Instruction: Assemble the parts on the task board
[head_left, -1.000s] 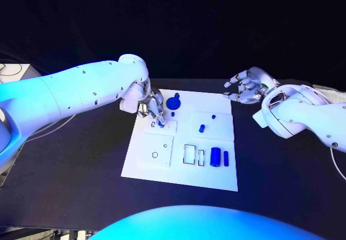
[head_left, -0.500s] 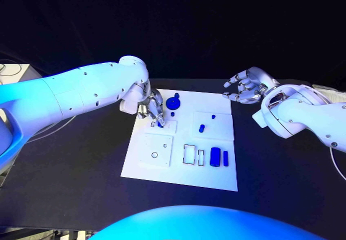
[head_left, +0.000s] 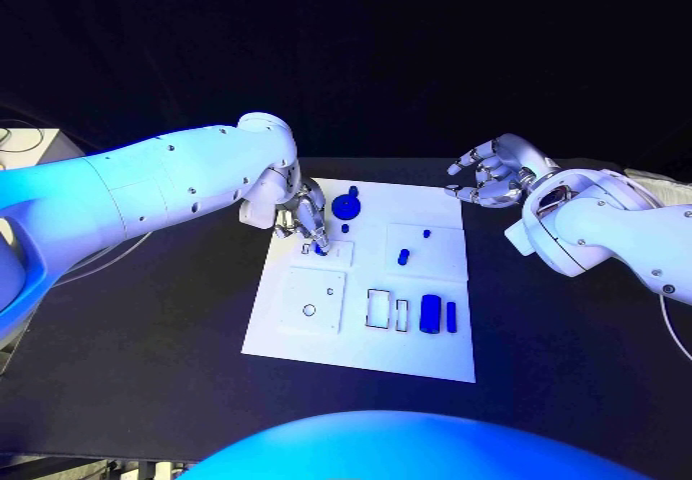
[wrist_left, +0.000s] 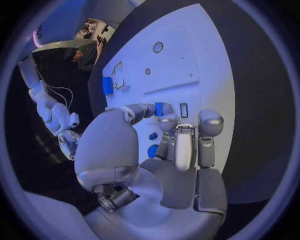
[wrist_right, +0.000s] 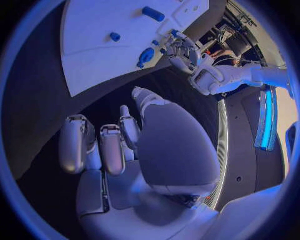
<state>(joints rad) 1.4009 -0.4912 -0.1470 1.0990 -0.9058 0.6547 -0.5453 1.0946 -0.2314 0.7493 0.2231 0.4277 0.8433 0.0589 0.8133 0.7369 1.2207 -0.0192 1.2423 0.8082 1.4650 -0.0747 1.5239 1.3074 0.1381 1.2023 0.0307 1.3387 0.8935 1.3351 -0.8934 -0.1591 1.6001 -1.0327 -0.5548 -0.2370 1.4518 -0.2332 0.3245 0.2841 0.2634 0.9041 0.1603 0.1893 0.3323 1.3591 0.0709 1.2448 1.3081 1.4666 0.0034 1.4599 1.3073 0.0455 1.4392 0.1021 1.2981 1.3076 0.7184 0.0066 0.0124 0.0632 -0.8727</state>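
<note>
The white task board (head_left: 289, 335) lies mid-table. My left hand (head_left: 300, 220) hovers over its far left corner and pinches a small blue part (wrist_left: 159, 109) between thumb and fingertip, beside a small rectangular slot (wrist_left: 183, 110). A round blue part (head_left: 348, 206) sits just right of that hand. A small peg (head_left: 426, 235) and a short blue part (head_left: 404, 257) stand on the right square plate. A blue cylinder (head_left: 430, 313) and a thin blue bar (head_left: 451, 316) lie near the board's right edge. My right hand (head_left: 493, 172) hangs off the board's far right corner, fingers apart and holding nothing.
Two unfilled rectangular slots (head_left: 379, 308) lie left of the cylinder, and a round hole (head_left: 310, 310) is in the near-left plate. Black table (head_left: 562, 330) surrounds the board. In the right wrist view the left hand (wrist_right: 181, 50) shows beyond the board (wrist_right: 100, 45).
My left hand has stayed over the board's far left corner with the small blue part. The right hand has not moved.
</note>
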